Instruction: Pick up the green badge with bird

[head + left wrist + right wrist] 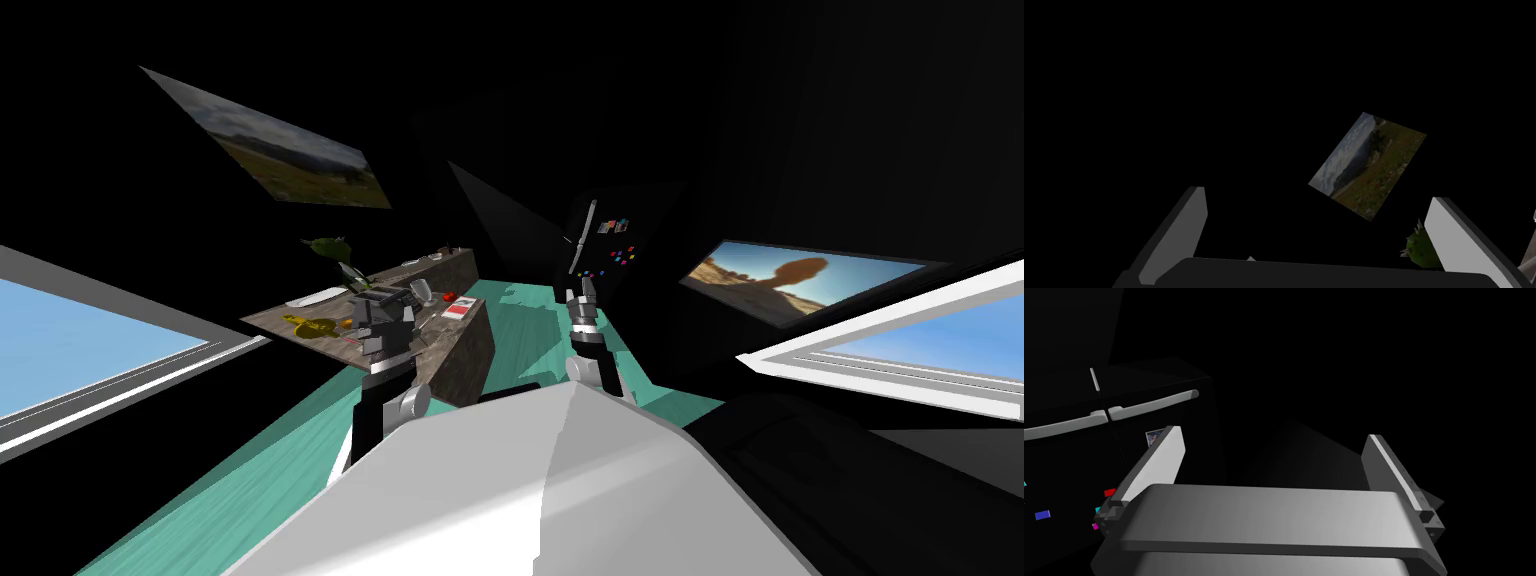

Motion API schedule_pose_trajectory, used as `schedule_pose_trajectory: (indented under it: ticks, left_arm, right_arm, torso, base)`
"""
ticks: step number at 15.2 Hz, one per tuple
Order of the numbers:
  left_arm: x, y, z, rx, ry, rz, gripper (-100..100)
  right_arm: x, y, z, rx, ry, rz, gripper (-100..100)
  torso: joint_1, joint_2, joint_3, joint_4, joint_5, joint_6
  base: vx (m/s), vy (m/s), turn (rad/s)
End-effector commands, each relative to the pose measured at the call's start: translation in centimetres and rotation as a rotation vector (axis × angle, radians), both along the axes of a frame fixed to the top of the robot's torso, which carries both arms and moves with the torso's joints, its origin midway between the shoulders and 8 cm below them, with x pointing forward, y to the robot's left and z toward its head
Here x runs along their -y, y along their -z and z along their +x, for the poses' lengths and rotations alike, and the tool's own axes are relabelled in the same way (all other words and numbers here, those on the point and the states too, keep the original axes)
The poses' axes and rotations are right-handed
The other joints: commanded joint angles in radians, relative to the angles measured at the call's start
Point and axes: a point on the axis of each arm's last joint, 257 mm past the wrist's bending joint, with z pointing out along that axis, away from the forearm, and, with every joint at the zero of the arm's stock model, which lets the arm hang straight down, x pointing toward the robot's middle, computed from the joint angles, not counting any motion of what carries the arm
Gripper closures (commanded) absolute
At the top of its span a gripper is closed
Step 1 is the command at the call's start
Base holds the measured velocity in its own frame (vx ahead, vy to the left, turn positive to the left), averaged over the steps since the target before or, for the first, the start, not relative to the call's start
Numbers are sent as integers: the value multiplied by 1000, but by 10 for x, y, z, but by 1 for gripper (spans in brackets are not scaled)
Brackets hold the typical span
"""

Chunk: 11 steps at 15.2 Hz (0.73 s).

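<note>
- fridge (1064,453): the big dark one is standing ahead of the right claw (1274,463), off to one finger's side. I'm guessing the main risk is those thin fingers scraping the door or clipping the pale handles (1151,404) going in
- counter (468,355): sitting under the left claw (1319,225), well apart from the fridge
- right arm: reaching forward, claw pointing past the fridge's corner, fingers standing wide apart with nothing between them
- left arm: hovering over the counter, fingers spread apart too, gripping nothing
- coloured badges (1110,492): dotting the door just beyond the right claw's finger. The green bird badge is presumably among them, but they're looking too tiny to tell which, so grabbing a wrong neighbour is my other worry
</note>
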Motion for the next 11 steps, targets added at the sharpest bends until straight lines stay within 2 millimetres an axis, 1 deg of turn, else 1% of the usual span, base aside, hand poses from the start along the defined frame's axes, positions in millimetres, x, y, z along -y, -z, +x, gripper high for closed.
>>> schedule_pose_trajectory:
  ticks: [1, 4, 7, 10, 11]
  left_arm:
    - [2, 1, 2, -10, 14, 28, -100]
    - [5, 6, 8, -42, 42, 77, -100]
    - [3, 17, 15, -85, 61, 105, -100]
    - [-3, 33, 24, -137, 71, 111, -100]
    - [-9, 45, 30, -175, 73, 105, -100]
  right_arm:
    - [0, 0, 0, 0, 0, 0, 0]
    - [0, 0, 0, 0, 0, 0, 0]
    - [0, 0, 0, 0, 0, 0, 0]
    - [0, 0, 0, 0, 0, 0, 0]
    - [0, 0, 0, 0, 0, 0, 0]
  torso:
    - [0, 0, 0, 0, 0, 0]
    - [0, -1, 0, 0, 0, 0]
    - [-1, -2, -1, 0, 0, 0]
    - [-1, -3, -2, -1, 0, 0]
    - [-2, -4, -2, -1, 0, 0]
  base:
    - [0, 0, 0]
    - [14, -8, 25]
    - [31, -17, 44]
    - [44, -27, 61]
    - [58, -35, 102]
